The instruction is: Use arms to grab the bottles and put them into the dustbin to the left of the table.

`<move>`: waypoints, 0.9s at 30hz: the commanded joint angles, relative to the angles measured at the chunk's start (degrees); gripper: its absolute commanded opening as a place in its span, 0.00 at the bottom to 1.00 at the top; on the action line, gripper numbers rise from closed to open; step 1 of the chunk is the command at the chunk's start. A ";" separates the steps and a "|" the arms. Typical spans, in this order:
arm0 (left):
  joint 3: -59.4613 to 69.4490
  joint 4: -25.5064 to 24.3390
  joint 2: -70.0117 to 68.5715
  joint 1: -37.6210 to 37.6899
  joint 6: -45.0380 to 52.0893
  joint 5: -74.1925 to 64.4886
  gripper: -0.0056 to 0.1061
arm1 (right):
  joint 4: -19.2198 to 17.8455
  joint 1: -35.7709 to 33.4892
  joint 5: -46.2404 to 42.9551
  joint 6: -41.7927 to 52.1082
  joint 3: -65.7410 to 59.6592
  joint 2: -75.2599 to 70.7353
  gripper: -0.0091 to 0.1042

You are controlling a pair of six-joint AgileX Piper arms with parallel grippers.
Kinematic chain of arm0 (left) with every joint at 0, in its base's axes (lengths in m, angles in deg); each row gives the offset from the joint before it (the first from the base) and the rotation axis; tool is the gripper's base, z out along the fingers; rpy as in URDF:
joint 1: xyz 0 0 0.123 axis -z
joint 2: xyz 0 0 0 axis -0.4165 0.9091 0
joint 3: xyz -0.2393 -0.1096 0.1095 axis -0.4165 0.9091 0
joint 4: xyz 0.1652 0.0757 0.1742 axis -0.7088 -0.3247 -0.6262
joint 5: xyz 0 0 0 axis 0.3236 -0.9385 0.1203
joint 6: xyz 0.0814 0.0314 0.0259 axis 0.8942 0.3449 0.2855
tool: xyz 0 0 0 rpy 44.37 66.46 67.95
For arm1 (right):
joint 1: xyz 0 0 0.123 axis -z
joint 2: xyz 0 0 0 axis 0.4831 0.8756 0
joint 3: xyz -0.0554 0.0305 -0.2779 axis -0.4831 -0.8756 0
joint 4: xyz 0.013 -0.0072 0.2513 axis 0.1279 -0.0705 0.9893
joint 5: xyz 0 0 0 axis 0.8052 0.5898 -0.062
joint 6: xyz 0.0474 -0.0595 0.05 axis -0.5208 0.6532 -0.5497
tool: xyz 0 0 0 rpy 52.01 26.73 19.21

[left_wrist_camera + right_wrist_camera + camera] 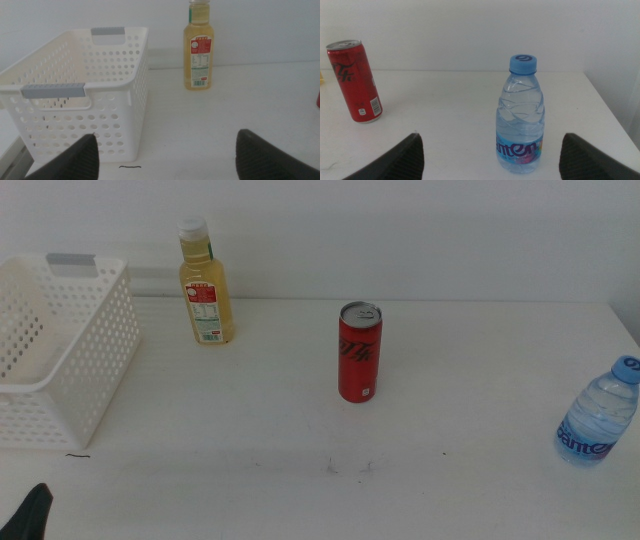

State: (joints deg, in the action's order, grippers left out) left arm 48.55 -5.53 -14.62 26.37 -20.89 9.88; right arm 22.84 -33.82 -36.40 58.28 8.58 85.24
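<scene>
In the middle view you see the white table [300, 490] with the dustbin [100, 380] at its far left, its left side cut off by the frame. The yellow-liquid bottle [206, 285] stands upright just right of the dustbin, toward the far edge. The red cola can [360, 352] stands upright near the centre, and the water bottle [598, 415] stands at the right edge. Only a dark tip of the left tool [30, 515] shows at the near left corner. A few faint scuff marks sit near the front; a plain white wall lies behind.

From the left wrist, your left tool [167, 155] is spread wide, holding nothing, facing the dustbin and yellow-liquid bottle, whose cap is cropped.

From the right wrist, your right tool [492, 155] is likewise spread wide and unloaded, the water bottle between its jaws' line of sight, the can well to its left.
</scene>
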 commanded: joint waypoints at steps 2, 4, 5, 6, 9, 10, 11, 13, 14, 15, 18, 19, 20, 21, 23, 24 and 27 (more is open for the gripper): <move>0.03 -0.11 -0.18 -0.05 -0.19 0.80 0.89 | -0.59 0.39 -0.59 0.36 -0.21 -0.27 0.84; 0.03 -0.01 4.64 2.98 -0.29 6.21 0.89 | -0.59 0.39 -0.59 0.36 -0.21 -0.27 0.84; 0.03 0.11 8.83 5.19 -0.29 10.40 0.89 | -0.59 0.39 -0.59 0.36 -0.21 -0.27 0.84; 0.03 0.11 13.84 7.40 -0.29 14.59 0.89 | -0.59 0.39 -0.59 0.36 -0.21 -0.27 0.84; 0.03 0.11 30.00 16.75 -0.29 31.88 0.89 | -0.59 0.39 -0.59 0.36 -0.21 -0.27 0.84; 0.03 0.11 35.97 20.35 -0.29 38.59 0.89 | -0.59 0.39 -0.59 0.36 -0.21 -0.27 0.84; 0.03 0.64 41.76 23.99 -0.06 45.33 0.89 | -0.59 0.39 -0.59 0.36 -0.21 -0.27 0.84; 0.03 1.84 51.85 30.35 -0.06 58.22 0.89 | -0.59 0.39 -0.59 0.36 -0.21 -0.27 0.84; 0.03 2.80 56.97 33.60 -0.06 64.09 0.89 | -0.59 0.39 -0.59 0.36 -0.21 -0.27 0.84; 0.03 3.72 60.91 36.54 -0.06 68.36 0.89 | -0.59 0.39 -0.59 0.36 -0.21 -0.27 0.84; 0.03 7.29 72.83 42.23 -0.06 80.46 0.89 | -0.59 0.39 -0.59 0.36 -0.21 -0.27 0.84; 0.03 7.56 75.89 43.13 -0.17 82.48 0.89 | -0.59 0.39 -0.59 0.36 -0.21 -0.27 0.84; 0.03 7.56 78.57 43.38 -0.17 82.48 0.89 | -0.59 0.39 -0.59 0.36 -0.21 -0.27 0.84; 0.03 7.36 80.06 43.38 -1.14 82.48 0.89 | -0.59 0.39 -0.59 0.36 -0.21 -0.27 0.84; 0.03 7.26 82.59 43.38 -2.36 82.48 0.89 | -0.59 0.39 -0.59 0.36 -0.21 -0.27 0.84; 0.03 7.26 83.14 43.38 -2.21 82.48 0.89 | -0.59 0.39 -0.59 0.36 -0.21 -0.27 0.84; 0.03 7.54 83.64 43.38 -2.03 82.48 0.89 | -0.59 0.39 -0.59 0.36 -0.21 -0.27 0.84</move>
State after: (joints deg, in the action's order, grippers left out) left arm 48.44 1.04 68.72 69.46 -22.01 90.80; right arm 22.84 -33.82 -36.40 58.28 8.58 85.24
